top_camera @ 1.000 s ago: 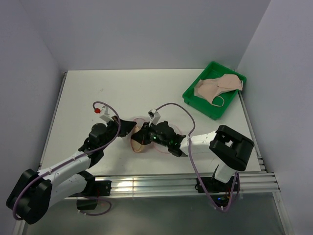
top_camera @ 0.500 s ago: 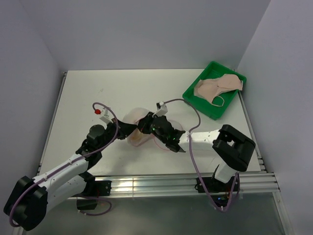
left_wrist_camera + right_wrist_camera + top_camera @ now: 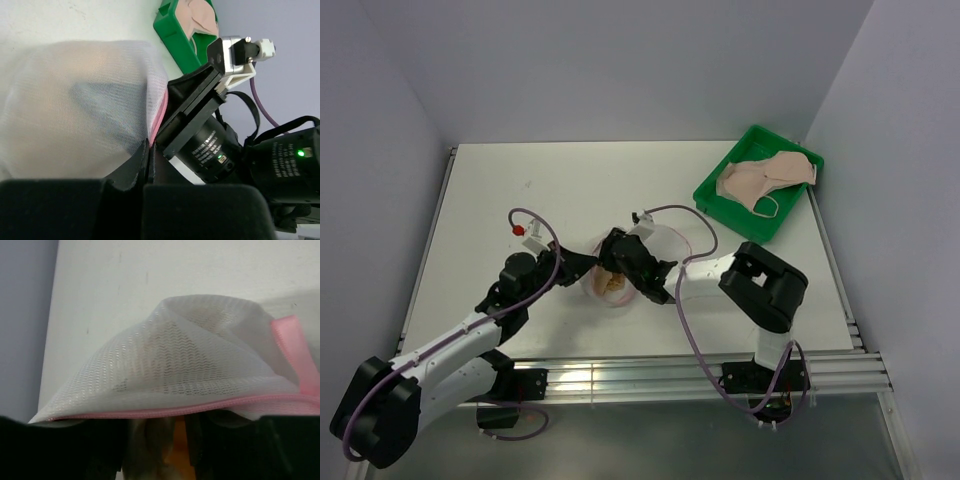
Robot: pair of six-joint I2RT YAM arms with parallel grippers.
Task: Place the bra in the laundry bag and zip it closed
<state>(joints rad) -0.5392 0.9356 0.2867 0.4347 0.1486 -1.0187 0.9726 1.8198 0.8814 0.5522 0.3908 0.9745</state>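
Note:
The laundry bag [image 3: 660, 243], white mesh with pink zipper trim, lies near the table's front middle between my two grippers. My left gripper [image 3: 588, 266] is shut on the bag's pink-trimmed edge [image 3: 159, 117], with the mesh dome [image 3: 75, 100] to its left. My right gripper [image 3: 613, 268] reaches in under the bag's rim [image 3: 190, 360]. Its jaws are opening around peach bra fabric [image 3: 175, 455], which also shows at the bag's mouth [image 3: 613, 285]. The rest of that bra is hidden by mesh and fingers.
A green tray [image 3: 720, 205] at the back right holds another peach garment [image 3: 765, 178]; the tray also shows in the left wrist view [image 3: 180, 35]. Walls close in the left, right and back. The right arm's body [image 3: 210, 150] sits close beside my left gripper.
My right gripper has moved left and further under the bag's rim, close to my left gripper. The right arm's elbow has swung left. The left gripper has kept its hold.

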